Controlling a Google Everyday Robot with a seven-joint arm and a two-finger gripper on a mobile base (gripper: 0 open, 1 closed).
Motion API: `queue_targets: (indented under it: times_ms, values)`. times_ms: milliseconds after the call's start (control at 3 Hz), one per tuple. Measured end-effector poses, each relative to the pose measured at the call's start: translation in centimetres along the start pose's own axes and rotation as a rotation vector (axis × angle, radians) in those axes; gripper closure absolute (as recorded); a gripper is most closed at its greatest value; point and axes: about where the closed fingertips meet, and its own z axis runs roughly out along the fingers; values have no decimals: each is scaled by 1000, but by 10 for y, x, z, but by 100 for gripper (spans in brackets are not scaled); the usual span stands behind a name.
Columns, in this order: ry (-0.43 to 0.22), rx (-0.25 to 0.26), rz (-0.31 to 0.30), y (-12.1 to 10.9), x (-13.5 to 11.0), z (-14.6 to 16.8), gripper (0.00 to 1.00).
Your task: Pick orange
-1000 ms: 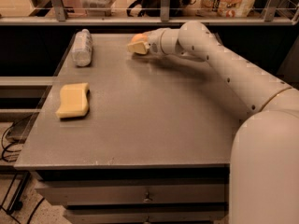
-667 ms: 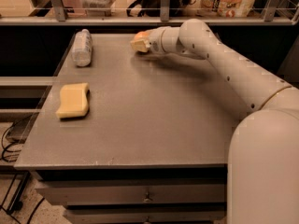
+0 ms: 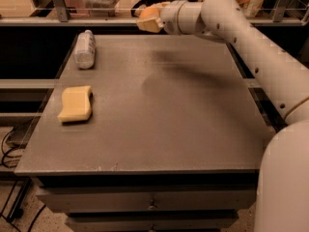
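Note:
The orange [image 3: 147, 11] is a small round orange fruit held in my gripper [image 3: 150, 19] above the far edge of the grey table [image 3: 164, 105]. The gripper's pale fingers are shut on the fruit and cover its lower part. The white arm reaches in from the right and ends at the far middle of the table. The orange is off the table surface, and a soft shadow lies on the table below it.
A clear plastic bottle [image 3: 85, 49] lies on its side at the far left of the table. A pale yellow wavy-edged sponge [image 3: 76, 103] lies at the left. A shelf rail with packages runs behind the table. Drawers are below the front edge.
My gripper has risen from the table surface with the orange in it and now holds it higher, near the back rail.

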Motion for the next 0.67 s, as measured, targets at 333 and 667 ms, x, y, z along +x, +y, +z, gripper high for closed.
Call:
queue_targets:
  times_ms: [333, 667]
  values:
    - [-106, 2, -115, -10, -65, -37, 100]
    - [-112, 2, -137, -10, -68, -35, 100]
